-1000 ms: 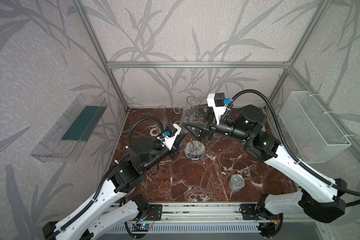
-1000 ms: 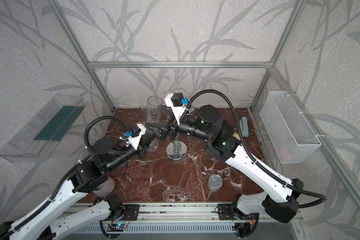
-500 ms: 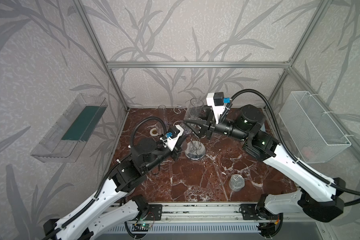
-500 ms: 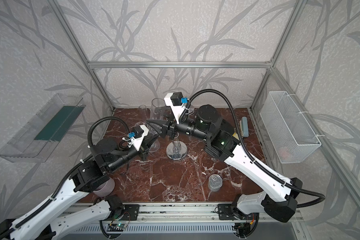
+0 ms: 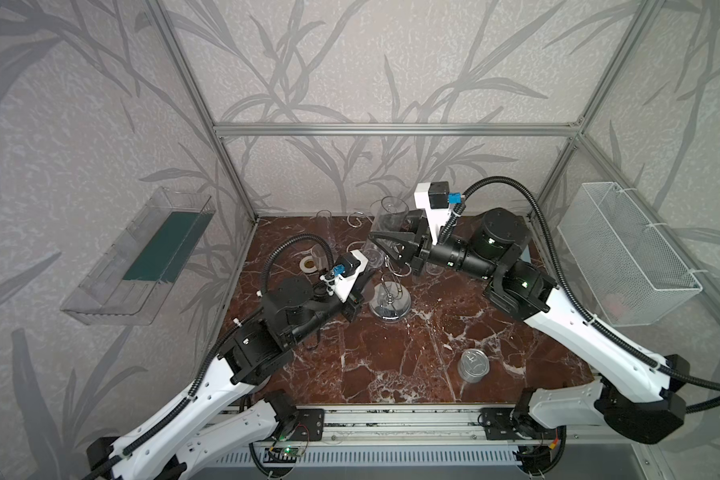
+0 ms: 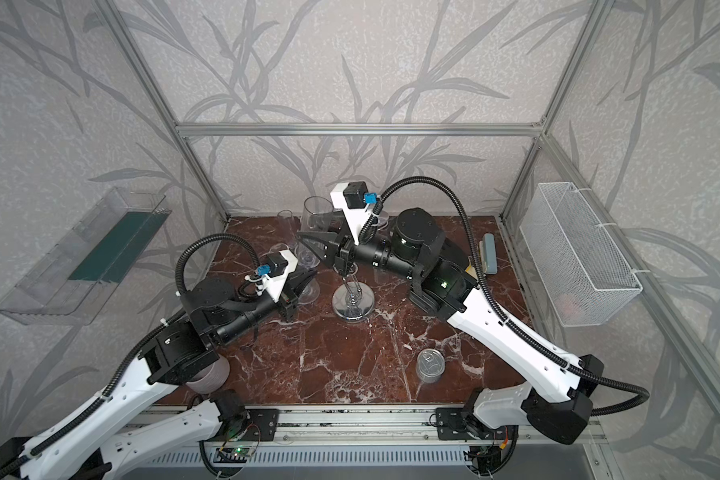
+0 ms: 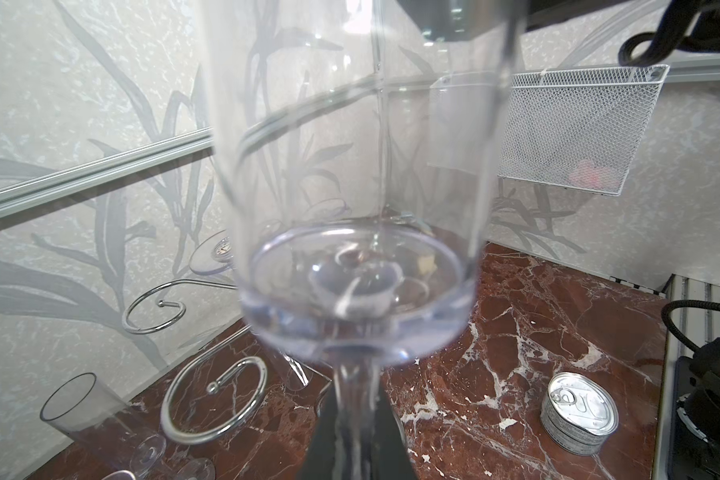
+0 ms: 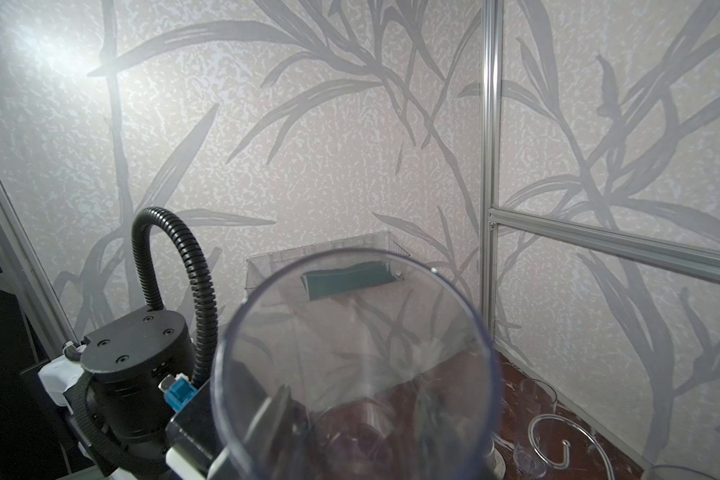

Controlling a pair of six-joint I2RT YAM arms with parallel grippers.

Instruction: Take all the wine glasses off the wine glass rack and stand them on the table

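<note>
Clear wine glass — bowl uppermost (tilted) — aloft beside the upright chrome wine glass rack.

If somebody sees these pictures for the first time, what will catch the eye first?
The big clear wine glass fills the left wrist view, its stem pinched in the left gripper. In both top views the two arms meet above the chrome wine glass rack near the middle of the marble table, with the right gripper around the glass's bowl. A small tin can stands alone nearer the front.
</note>
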